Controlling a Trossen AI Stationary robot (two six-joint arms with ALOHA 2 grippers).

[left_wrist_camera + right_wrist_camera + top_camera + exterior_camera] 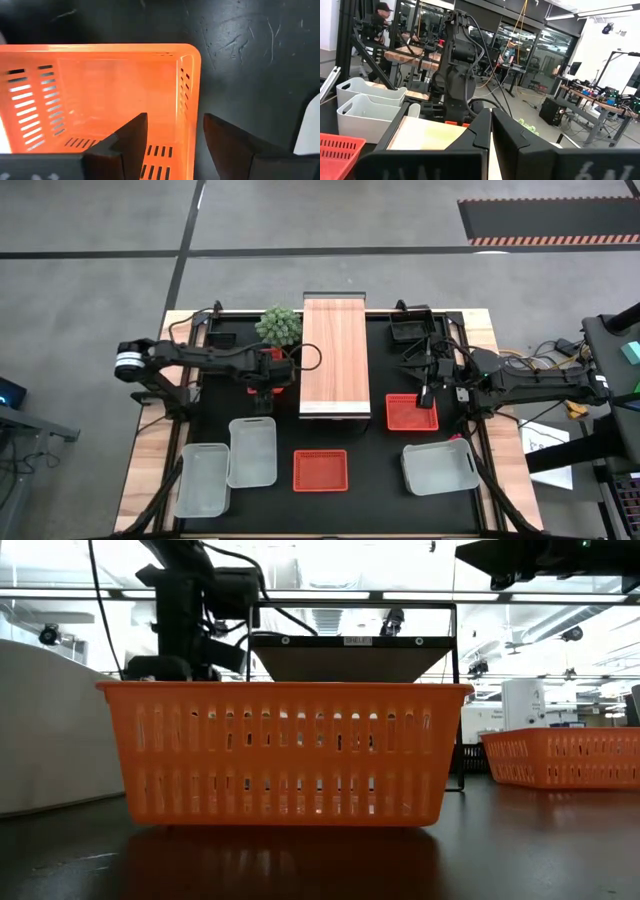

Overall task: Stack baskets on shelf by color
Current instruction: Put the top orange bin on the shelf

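My left gripper [175,118] is open over a red-orange basket [100,85] that sits on the black mat left of the shelf [335,355]. One finger [134,136] is inside the basket's end wall [188,95] and the other finger [225,140] is outside it. Whether they touch it does not show. My right gripper [491,125] is shut and hangs above a second red-orange basket [412,414] right of the shelf, pointing level toward the shelf. A third red-orange basket [320,470] stands near the front edge and fills the low view [285,755].
Two translucent white baskets [252,450] [203,478] lie front left and another [440,467] front right. A black basket [410,328] sits at the far right. A spiky green plant [279,326] stands by the shelf's far left corner. A person [375,20] is in the room beyond.
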